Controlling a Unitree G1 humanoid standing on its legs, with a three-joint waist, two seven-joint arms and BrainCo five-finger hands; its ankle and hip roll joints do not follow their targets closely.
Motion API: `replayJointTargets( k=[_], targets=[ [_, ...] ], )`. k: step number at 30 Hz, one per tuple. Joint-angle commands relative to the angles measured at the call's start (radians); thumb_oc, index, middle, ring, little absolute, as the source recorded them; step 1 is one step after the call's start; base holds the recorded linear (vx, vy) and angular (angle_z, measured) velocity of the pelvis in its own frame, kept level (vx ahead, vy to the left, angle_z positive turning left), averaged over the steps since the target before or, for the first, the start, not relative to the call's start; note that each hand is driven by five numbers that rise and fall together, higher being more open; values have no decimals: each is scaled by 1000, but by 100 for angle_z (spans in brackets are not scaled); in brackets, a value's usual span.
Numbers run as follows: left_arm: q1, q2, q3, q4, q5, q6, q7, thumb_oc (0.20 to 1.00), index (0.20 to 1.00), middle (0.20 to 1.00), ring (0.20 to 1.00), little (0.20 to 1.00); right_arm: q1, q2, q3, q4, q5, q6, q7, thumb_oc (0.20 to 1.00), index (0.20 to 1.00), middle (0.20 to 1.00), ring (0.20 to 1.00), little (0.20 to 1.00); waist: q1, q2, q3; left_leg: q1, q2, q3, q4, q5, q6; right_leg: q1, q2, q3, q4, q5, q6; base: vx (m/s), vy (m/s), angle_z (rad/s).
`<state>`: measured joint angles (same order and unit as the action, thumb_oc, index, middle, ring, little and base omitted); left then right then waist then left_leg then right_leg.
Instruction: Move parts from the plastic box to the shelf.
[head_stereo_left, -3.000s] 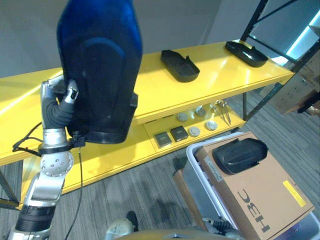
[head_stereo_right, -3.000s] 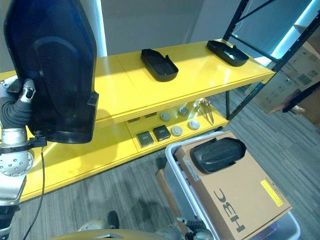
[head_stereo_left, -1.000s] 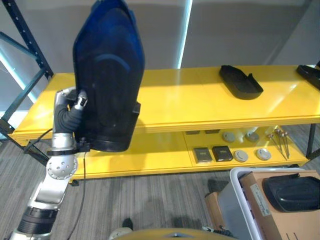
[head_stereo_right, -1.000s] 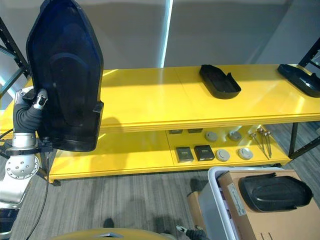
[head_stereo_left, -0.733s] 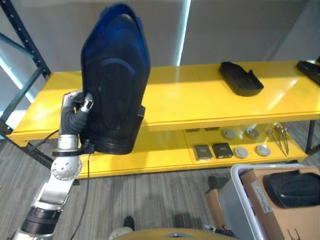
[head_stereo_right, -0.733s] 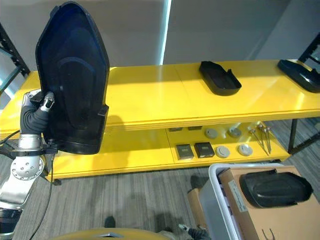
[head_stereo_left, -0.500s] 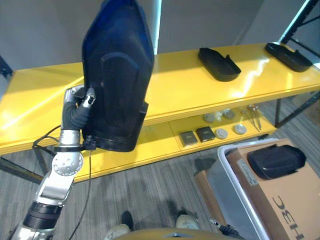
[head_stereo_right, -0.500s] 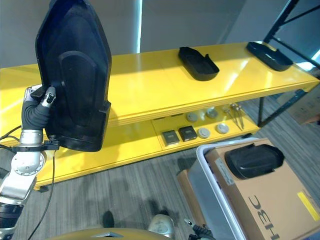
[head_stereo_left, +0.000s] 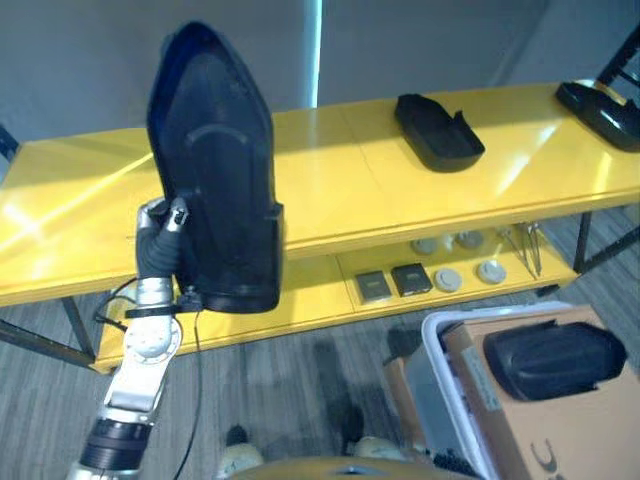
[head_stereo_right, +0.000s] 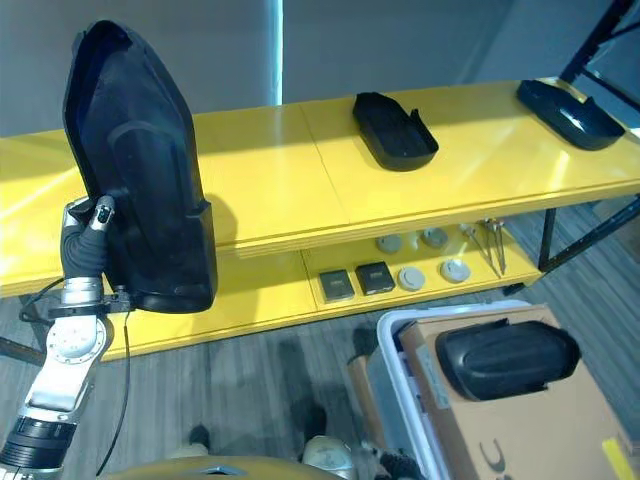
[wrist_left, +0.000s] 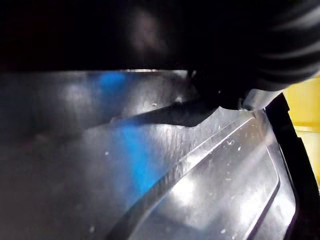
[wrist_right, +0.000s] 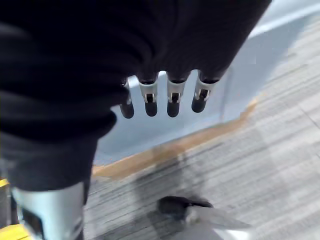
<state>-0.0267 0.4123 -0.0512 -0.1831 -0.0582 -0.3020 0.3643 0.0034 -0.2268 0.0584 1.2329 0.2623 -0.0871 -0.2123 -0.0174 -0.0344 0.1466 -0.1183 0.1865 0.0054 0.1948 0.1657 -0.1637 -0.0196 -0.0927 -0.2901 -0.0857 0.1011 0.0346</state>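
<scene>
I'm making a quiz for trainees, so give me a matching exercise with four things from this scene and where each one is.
Things:
1. large black part
2. black part
3. black tray-shaped part
4. round grey discs

Places:
A. lower shelf level
B. on the cardboard box in the plastic box
C. held upright at the left hand
D. lying on the yellow shelf top

Pairs: 1-C, 2-B, 3-D, 4-A

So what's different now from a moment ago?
Little has changed. The left hand still holds the big black plastic shell part upright in front of the yellow shelf. The views shifted because the head camera moved. The two black parts on the shelf and the one on the cardboard box stayed put.
</scene>
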Motion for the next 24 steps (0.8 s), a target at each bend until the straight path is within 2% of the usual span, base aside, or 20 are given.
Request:
replayJointTargets(
  k=[1,3,4,7,14,17,23,24],
  targets=[
    [-124,29,26,-45,-40,-38,20,200,200,200,200,200,-46,-17,35,-12,-49,-21,-13,1000,1000,1000,1000,1000,-25,-7,38,67,-83,37,-54,-154,44,23,-79,18,44,-26,91,85,-8,24],
    [-134,26,18,-34,-29,-33,29,200,200,200,200,200,-52,-22,41,-25,-50,-22,-18,1000,1000,1000,1000,1000,-21,-1,37,65,-80,45,-120,-133,49,25,-74,26,37,-24,96,136,49,16],
    [-169,-2,-23,20,-13,-5,51,200,200,200,200,200,-60,-9,65,-33,-59,-27,-25,1000,1000,1000,1000,1000,-39,20,26,75,-62,67,-221,-99,58,32,-62,55,37,-40,101,173,82,7],
    [-219,-7,-62,85,2,25,53,200,200,200,200,200,-59,25,81,-3,-57,-21,-24,1000,1000,1000,1000,1000,-55,24,7,135,-62,111,-282,-101,63,39,-56,80,5,-25,100,181,112,-46],
    [-461,-15,-85,375,53,121,160,200,200,200,200,200,-46,52,171,23,-151,8,-6,1000,1000,1000,1000,1000,-101,20,27,126,-66,162,-282,-114,69,-25,-68,123,-2,2,122,-5,64,-33],
    [-542,-20,-95,444,30,128,188,200,200,200,200,200,-52,51,176,28,-154,10,-5,1000,1000,1000,1000,1000,-111,21,37,115,-67,166,-282,-112,69,-41,-71,126,-2,10,125,-25,15,-10],
    [-732,7,-123,622,59,188,250,200,200,200,200,200,-86,53,203,15,-143,3,-3,1000,1000,1000,1000,1000,-131,20,69,64,-71,169,-282,-97,68,-106,-75,136,-2,37,136,-75,8,-3],
    [-757,37,-123,671,69,211,248,200,200,200,200,200,-98,57,209,7,-132,1,-3,1000,1000,1000,1000,1000,-129,21,79,45,-71,169,-282,-91,68,-129,-76,142,-2,47,138,-63,-2,-4]
  ],
)
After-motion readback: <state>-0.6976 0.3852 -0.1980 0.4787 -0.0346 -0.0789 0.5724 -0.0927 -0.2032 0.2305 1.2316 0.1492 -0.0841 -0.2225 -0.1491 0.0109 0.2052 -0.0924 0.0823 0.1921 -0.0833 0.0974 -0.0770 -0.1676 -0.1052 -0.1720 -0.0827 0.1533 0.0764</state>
